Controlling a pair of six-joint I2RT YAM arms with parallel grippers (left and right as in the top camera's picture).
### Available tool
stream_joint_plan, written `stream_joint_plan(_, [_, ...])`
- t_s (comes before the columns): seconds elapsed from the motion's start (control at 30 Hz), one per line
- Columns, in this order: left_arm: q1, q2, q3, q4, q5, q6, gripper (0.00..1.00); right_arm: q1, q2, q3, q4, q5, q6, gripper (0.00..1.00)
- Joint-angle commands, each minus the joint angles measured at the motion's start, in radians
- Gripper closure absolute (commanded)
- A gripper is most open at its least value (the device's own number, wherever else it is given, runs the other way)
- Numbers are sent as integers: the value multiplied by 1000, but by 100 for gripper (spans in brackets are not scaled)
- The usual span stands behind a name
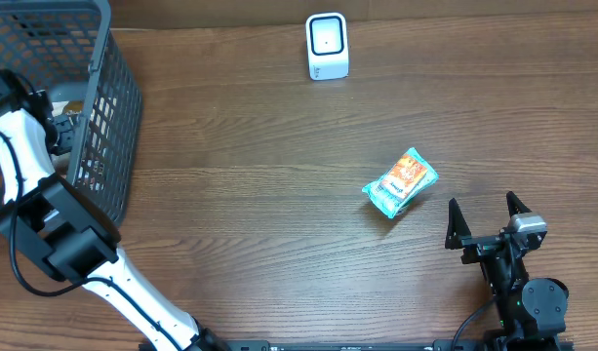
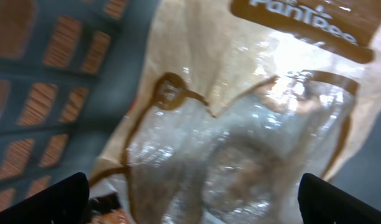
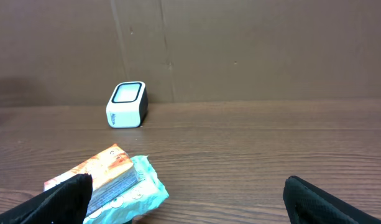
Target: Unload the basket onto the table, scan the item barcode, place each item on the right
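A white barcode scanner (image 1: 327, 46) stands at the table's far edge, also in the right wrist view as the scanner (image 3: 126, 104). A teal and orange snack packet (image 1: 401, 182) lies flat on the table right of centre. My right gripper (image 1: 482, 201) stands open just right of it, nothing between its fingers; the packet (image 3: 112, 183) lies by its left finger. My left arm reaches into the basket (image 1: 108, 117). There my left gripper (image 2: 193, 186) is open, close over a tan and clear bag (image 2: 240, 137) with a brown label.
The dark grey mesh basket fills the table's far left corner, and its walls (image 2: 47, 93) surround the bag. A brown cardboard wall (image 3: 240, 50) backs the table behind the scanner.
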Motion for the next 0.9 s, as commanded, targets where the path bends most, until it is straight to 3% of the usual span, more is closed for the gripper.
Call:
stream_joint_plan(0.0, [24,37,15,9,42,79,0,-6,-11,-10,6,1,-1,0])
stream_joint_plan(0.33, [46,50,15,47,131,129,0,-6,-11,-10,6,1,-1,0])
stream_joint_plan(0.87, [50,53,18,63,58,130,0,-6,-11,-10,6,1,-1,0])
